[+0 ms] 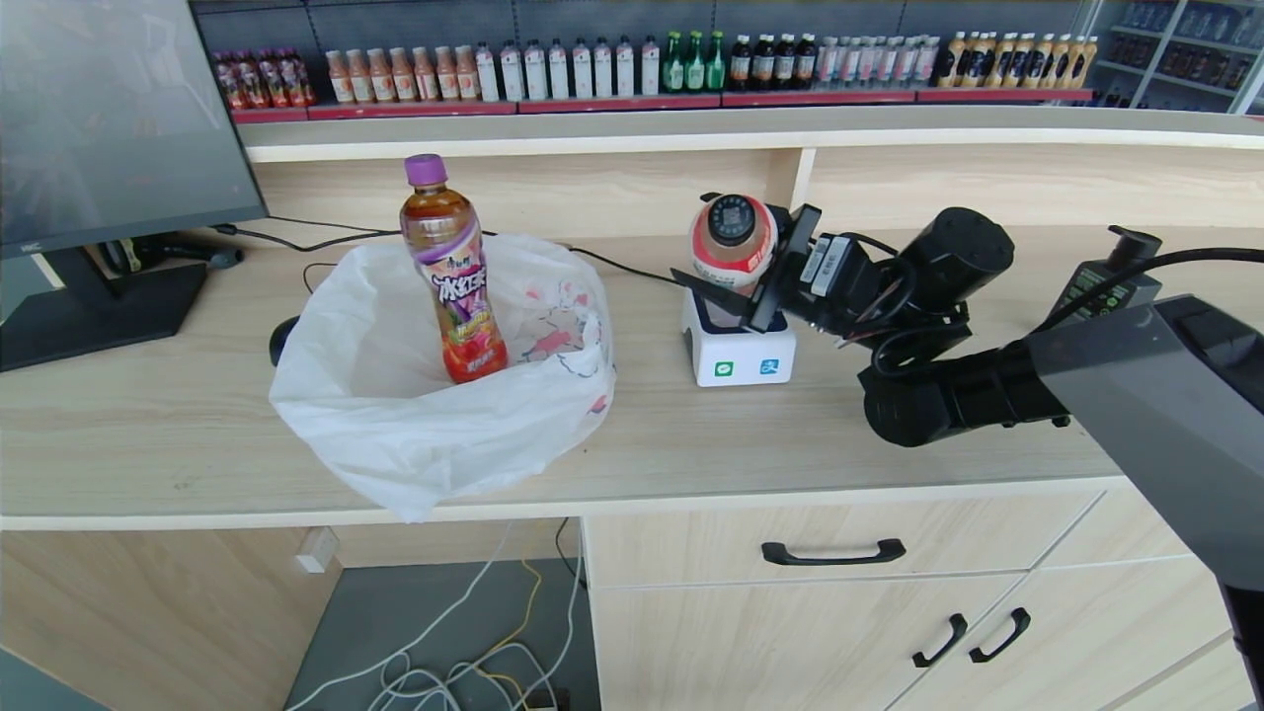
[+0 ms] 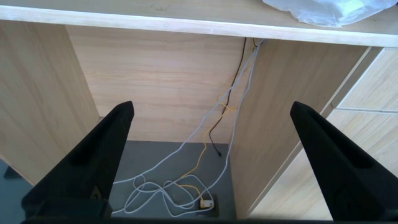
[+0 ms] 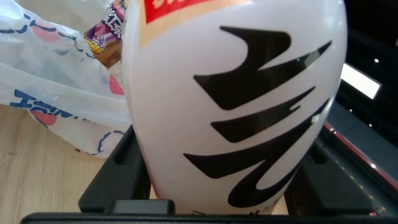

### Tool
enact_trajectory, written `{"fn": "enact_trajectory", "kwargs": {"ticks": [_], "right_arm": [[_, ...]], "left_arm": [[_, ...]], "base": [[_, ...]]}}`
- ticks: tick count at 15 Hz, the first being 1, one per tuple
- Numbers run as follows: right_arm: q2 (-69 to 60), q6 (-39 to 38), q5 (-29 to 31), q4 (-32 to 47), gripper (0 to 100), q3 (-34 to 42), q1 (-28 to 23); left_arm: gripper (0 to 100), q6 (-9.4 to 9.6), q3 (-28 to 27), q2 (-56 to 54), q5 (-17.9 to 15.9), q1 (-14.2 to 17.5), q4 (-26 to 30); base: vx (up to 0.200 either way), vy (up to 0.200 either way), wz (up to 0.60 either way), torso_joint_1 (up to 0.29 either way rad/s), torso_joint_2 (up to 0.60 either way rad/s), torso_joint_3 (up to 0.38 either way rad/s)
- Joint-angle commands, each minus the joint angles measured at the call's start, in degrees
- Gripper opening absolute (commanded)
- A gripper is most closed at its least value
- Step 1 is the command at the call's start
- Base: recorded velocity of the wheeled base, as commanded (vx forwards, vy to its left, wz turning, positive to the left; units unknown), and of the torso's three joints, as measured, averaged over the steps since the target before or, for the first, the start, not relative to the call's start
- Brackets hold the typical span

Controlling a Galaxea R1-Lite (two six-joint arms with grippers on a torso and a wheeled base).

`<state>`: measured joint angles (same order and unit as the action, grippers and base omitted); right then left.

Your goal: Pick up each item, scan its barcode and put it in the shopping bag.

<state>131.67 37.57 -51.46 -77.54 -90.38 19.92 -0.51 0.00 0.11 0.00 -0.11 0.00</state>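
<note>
A white shopping bag (image 1: 395, 415) lies open on the wooden counter (image 1: 750, 444). A tea bottle (image 1: 451, 272) with a purple cap stands upright inside it. My right gripper (image 1: 755, 267) is shut on a white and red bottle (image 1: 731, 242), holding it tilted just above the white scanner box (image 1: 739, 354). Up close, the white bottle (image 3: 236, 106) with black stripes sits between the fingers, with the bag (image 3: 50, 81) behind it. My left gripper (image 2: 211, 162) hangs open below the counter edge, facing cables, with the bag's rim (image 2: 323, 9) above.
A monitor (image 1: 109, 118) stands at the far left, and a black mouse (image 1: 281, 341) is behind the bag. A dark bottle with a black top sits at the right. A raised ledge (image 1: 691, 133) backs the counter. Drawers (image 1: 834, 553) are below.
</note>
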Motion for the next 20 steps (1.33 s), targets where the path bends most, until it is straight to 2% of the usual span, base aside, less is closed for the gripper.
{"fn": "enact_trajectory", "kwargs": {"ticks": [1, 13, 17, 18, 20], "right_arm": [[0.08, -0.04, 0.13, 0.02, 0, 0.03, 0.03], [-1.33, -1.45, 2.59, -1.29, 0, 0.56, 0.47], [-2.56, -7.42, 11.99, -6.13, 0, 0.82, 2.4], [-2.74, -7.6, 12.52, -6.39, 0, 1.0, 2.58], [-7.48, -11.03, 21.22, -8.94, 0, 8.47, 5.13]], "left_arm": [[100, -0.02, 0.0, -0.02, 0.0, 0.02, 0.0], [100, -0.02, 0.0, -0.02, 0.0, 0.02, 0.0], [100, -0.02, 0.0, -0.02, 0.0, 0.02, 0.0], [100, -0.02, 0.0, -0.02, 0.0, 0.02, 0.0], [100, -0.02, 0.0, -0.02, 0.0, 0.02, 0.0]], "base": [[0.0, 0.0, 0.0, 0.0, 0.0, 0.0], [0.0, 0.0, 0.0, 0.0, 0.0, 0.0], [0.0, 0.0, 0.0, 0.0, 0.0, 0.0], [0.0, 0.0, 0.0, 0.0, 0.0, 0.0], [0.0, 0.0, 0.0, 0.0, 0.0, 0.0]]}}
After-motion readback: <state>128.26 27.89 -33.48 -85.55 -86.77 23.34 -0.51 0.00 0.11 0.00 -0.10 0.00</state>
